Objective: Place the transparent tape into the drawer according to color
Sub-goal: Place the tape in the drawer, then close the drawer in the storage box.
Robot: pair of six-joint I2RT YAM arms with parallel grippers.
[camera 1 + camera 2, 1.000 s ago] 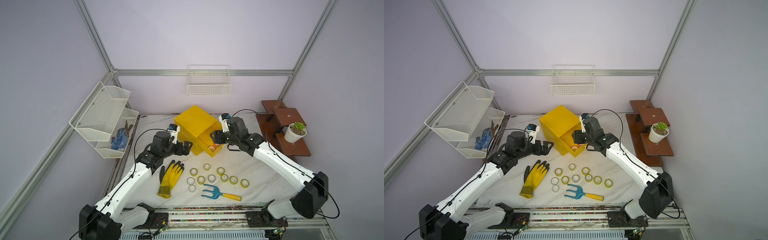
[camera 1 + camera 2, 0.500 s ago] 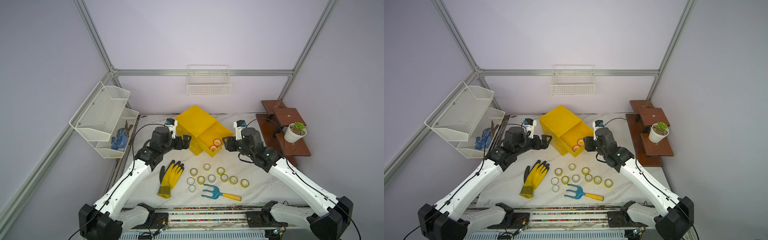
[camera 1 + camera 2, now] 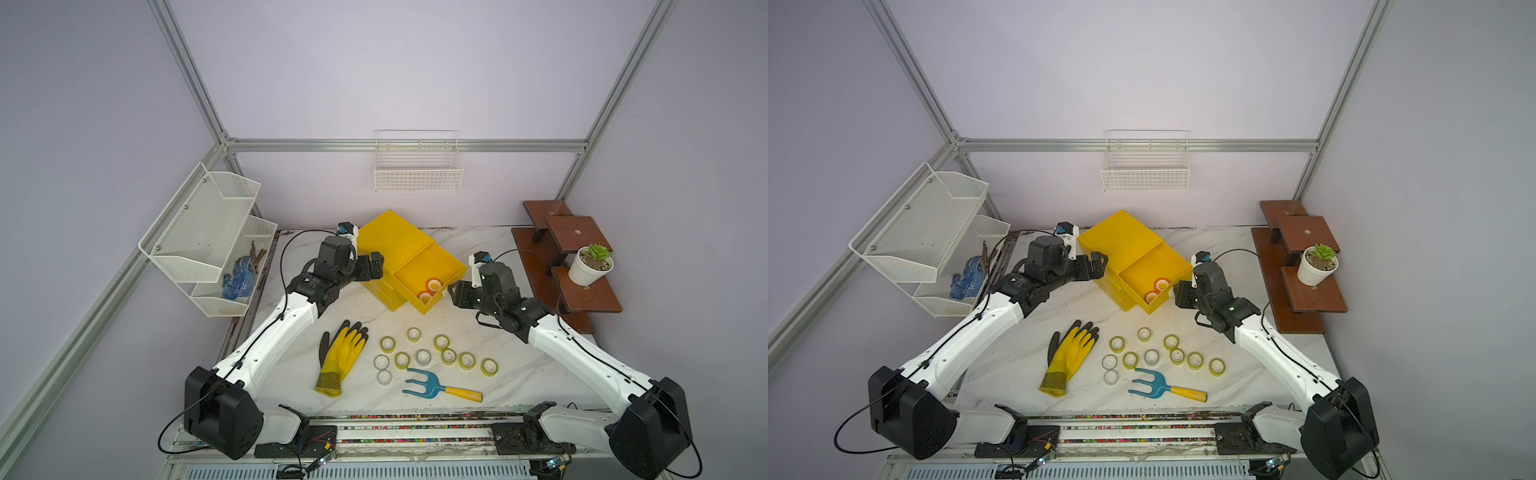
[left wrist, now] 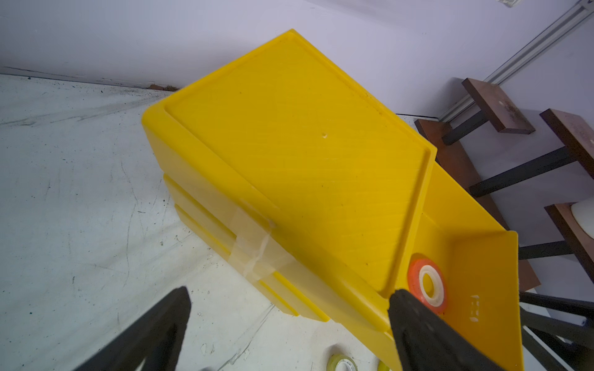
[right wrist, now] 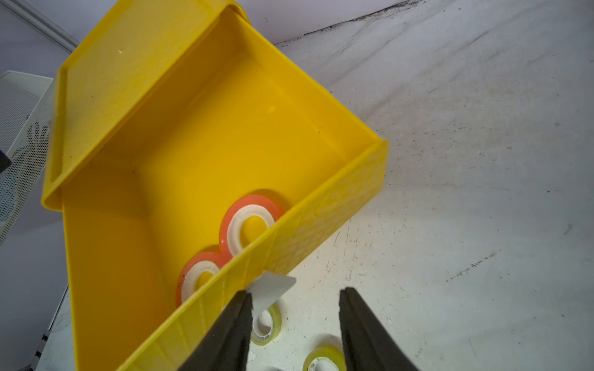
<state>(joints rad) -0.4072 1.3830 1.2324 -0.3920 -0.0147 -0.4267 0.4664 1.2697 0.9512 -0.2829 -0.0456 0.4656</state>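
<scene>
Transparent tape rolls [image 3: 423,356], yellow-green and clear-white rings (ten in all), flat on white marble tabletop [image 3: 519,365], just behind blue metal hand fork [image 3: 424,384], beside yellow-and-black rubber glove [image 3: 340,357]. Farther back, two pink-red rolls [image 3: 433,285] inside pulled-out yellow plastic drawer [image 3: 419,266]. Right gripper [image 5: 294,305] near drawer front, jaws narrowly apart, holding nothing. Left gripper [image 3: 372,266] beside yellow plastic cabinet [image 3: 390,237], jaws wide, holding nothing.
</scene>
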